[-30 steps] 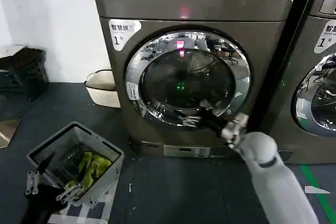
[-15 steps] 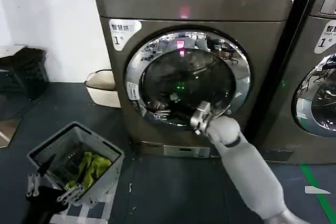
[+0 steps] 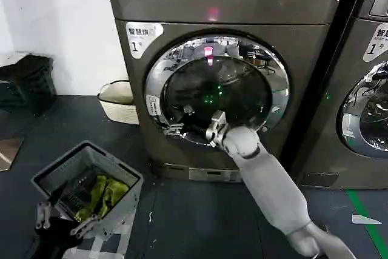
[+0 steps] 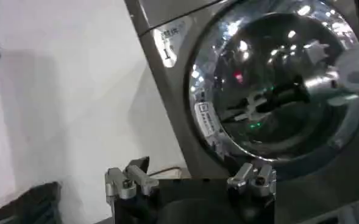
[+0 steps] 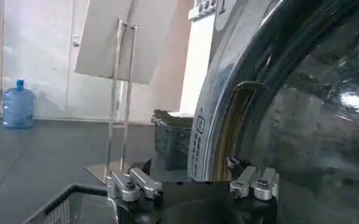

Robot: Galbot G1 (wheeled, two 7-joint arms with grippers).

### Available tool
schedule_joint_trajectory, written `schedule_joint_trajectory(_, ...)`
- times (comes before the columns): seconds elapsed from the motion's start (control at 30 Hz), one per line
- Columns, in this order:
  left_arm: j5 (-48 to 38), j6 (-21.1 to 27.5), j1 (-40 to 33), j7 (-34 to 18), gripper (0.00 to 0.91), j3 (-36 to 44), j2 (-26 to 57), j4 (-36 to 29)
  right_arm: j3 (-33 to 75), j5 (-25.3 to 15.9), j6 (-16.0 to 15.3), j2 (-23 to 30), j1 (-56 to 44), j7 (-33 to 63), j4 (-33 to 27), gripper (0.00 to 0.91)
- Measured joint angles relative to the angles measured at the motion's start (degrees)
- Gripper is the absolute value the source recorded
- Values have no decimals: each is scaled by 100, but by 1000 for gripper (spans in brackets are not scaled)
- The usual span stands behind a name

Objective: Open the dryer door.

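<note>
Dark flooring fronts the shut chrome-ringed dryer door; right gripper fingers spread, empty.

R arm stretched fwd, right gripper fingers apart, left gripper low at side, fingers apart

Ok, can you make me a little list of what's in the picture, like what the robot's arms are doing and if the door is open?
dryer door: shut, chrome ring flat against the machine
right gripper: open, at the door's lower left rim
left gripper: open, low beside the basket
basket: on the floor left of the dryer, yellow-green cloth inside
second machine: to the right, door shut
</note>
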Motion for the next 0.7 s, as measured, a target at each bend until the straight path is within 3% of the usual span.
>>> schedule_joint_trajectory(0.37, 68, 147, -19, 112, 907, 24, -46, 0, -36, 31, 59, 223, 127, -129, -378, 907)
schedule_joint_trajectory(0.6, 37, 142, -187, 147, 907, 1, -6, 1, 108, 182, 9, 66, -86, -826, -116, 907)
schedule_joint_trajectory(0.7, 180, 373, -245, 232, 907, 61, 61, 0, 120, 220, -5, -39, -183, -1206, 30, 907)
